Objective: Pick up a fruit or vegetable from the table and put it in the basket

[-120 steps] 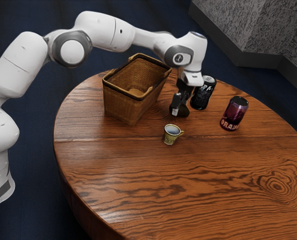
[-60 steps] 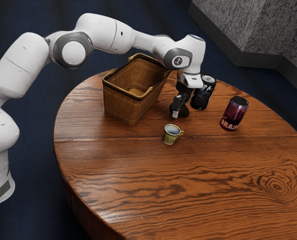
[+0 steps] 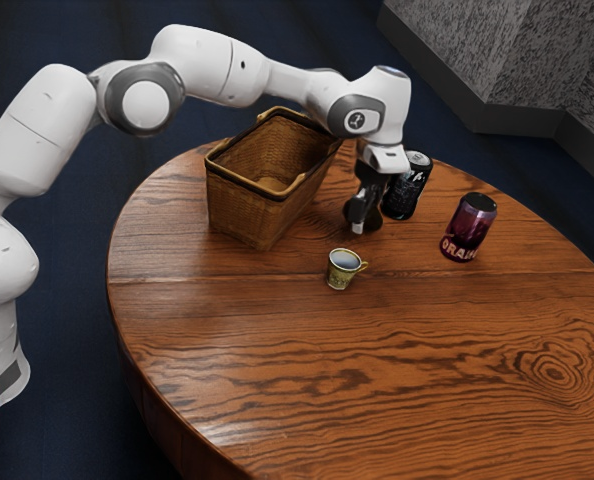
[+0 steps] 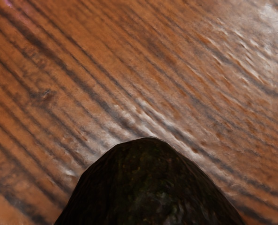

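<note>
My black gripper (image 3: 360, 218) is low over the table, pointing down, at the dark avocado (image 3: 375, 218). The gripper partly hides the avocado in the exterior view, and whether it grips the fruit cannot be made out. In the wrist view the avocado (image 4: 150, 187) is a large dark rounded shape at the lower edge, close under the hand, with wood grain around it. The brown wicker basket (image 3: 239, 207) stands upright beside the gripper, toward the exterior view's left, its top uncovered.
A black can (image 3: 407, 190) stands close behind the gripper. The purple can (image 3: 468, 230) is farther toward the exterior view's right. A small patterned cup (image 3: 341, 277) sits nearer the camera than the gripper. All stand on the round wooden table (image 3: 327, 370).
My hand has turned a little and its lower end has shifted slightly toward the exterior view's right. The basket, cup and cans are where they were.
</note>
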Robot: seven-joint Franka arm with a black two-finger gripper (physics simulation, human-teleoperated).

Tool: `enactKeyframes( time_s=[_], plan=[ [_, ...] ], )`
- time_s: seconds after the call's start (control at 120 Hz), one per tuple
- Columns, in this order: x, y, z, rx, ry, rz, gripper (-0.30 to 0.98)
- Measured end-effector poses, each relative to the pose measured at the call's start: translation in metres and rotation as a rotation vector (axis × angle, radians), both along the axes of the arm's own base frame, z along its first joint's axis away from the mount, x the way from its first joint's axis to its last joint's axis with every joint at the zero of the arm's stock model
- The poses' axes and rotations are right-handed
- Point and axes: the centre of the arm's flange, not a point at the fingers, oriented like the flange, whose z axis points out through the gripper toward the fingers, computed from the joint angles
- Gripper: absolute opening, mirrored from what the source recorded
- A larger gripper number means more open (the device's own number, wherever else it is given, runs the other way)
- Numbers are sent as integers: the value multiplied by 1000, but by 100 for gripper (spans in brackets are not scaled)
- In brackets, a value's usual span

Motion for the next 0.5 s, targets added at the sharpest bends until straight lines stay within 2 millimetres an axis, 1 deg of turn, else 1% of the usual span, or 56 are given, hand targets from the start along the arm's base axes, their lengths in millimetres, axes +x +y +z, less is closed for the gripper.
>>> enactKeyframes(
  time_s=[0.05,0.1,0.15,0.167,0.225,0.275,0.3,0.325,0.358,0.408,0.433,0.458,0.5],
  plan=[
    [-4,-9,13,18,-9,-4,25],
    [-15,-23,33,49,-13,-11,25],
    [-33,-44,63,100,-22,-19,25],
    [-39,-51,74,117,-29,-22,26],
    [-64,-86,123,178,-68,-33,26],
    [-87,-119,169,226,-115,-45,26],
    [-99,-131,187,251,-130,-43,26],
    [-116,-139,200,281,-133,-29,26],
    [-135,-144,210,308,-128,-6,26],
    [-160,-148,217,331,-111,30,24],
    [-170,-147,219,334,-102,52,23],
    [-178,-135,219,332,-87,89,23],
    [-190,-99,215,323,-54,175,23]
  ],
)
